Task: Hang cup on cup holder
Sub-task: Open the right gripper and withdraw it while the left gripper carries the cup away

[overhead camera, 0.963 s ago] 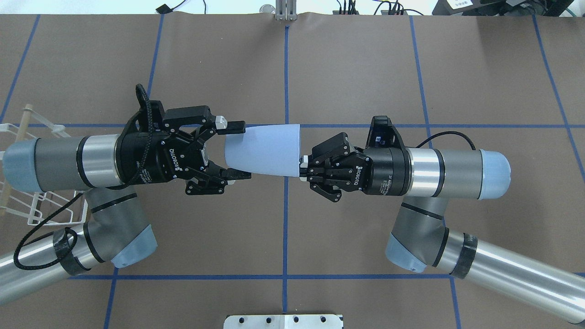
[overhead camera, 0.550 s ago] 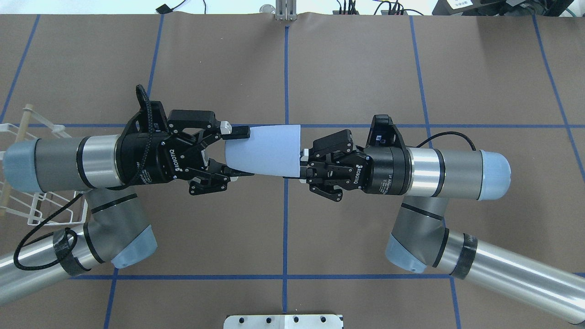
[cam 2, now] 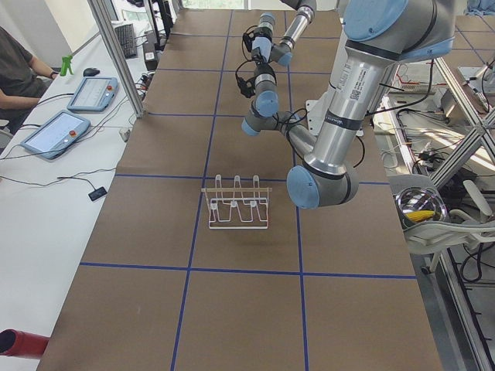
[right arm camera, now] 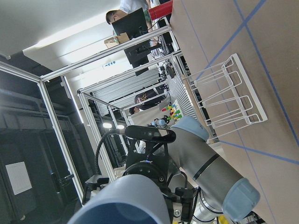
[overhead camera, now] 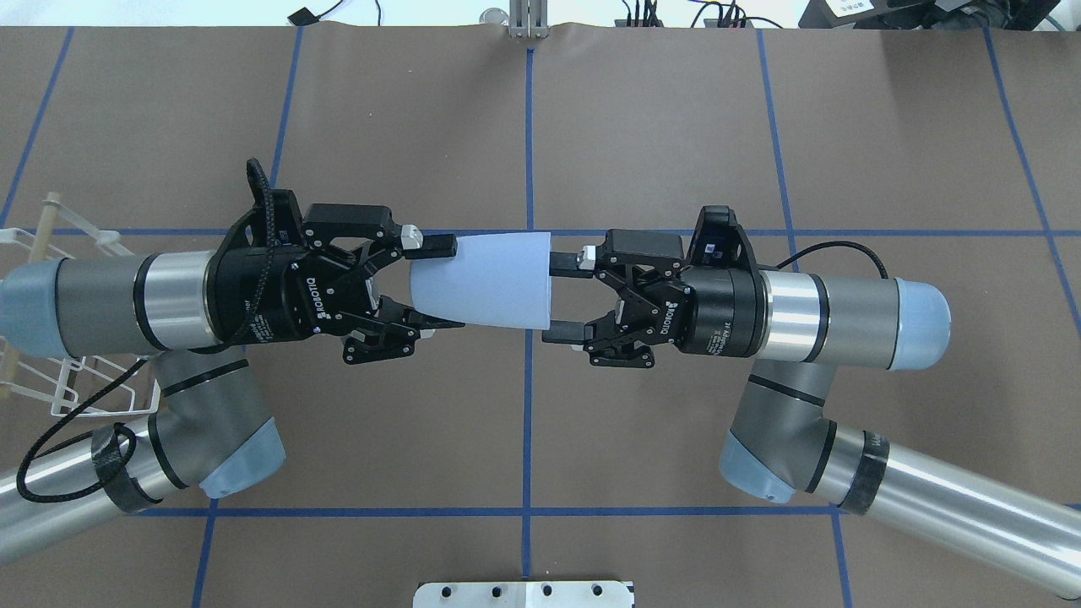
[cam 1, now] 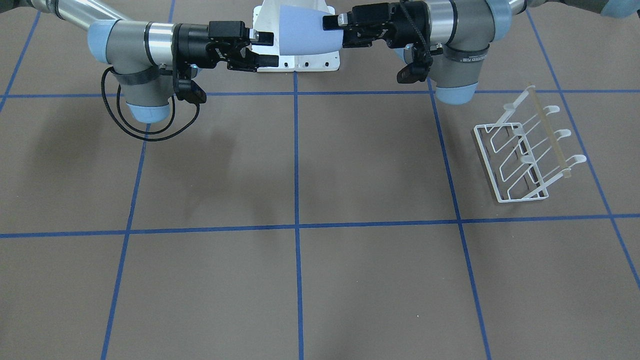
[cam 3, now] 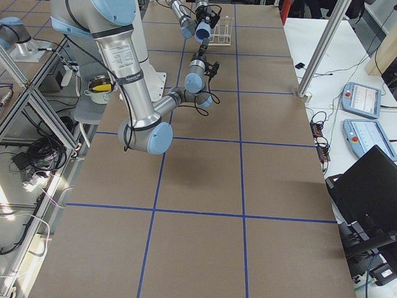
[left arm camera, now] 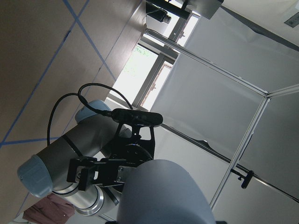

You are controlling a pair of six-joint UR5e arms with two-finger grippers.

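Note:
The light-blue cup lies level in the air over the table's middle, rim toward my right arm. It also shows in the front view. My left gripper is shut on its narrow base end. My right gripper is open, its fingers level with the rim and apart from it. The white wire cup holder with its wooden bar stands on the table at my far left, partly under my left arm in the overhead view.
The robot's white base plate is at the table's near edge. Blue tape lines cross the brown table. Beyond the table's far side, tablets lie on a white desk where an operator sits.
My left gripper has closed on the cup's base. My right gripper has opened, let go of the rim and drawn back a little to the right.

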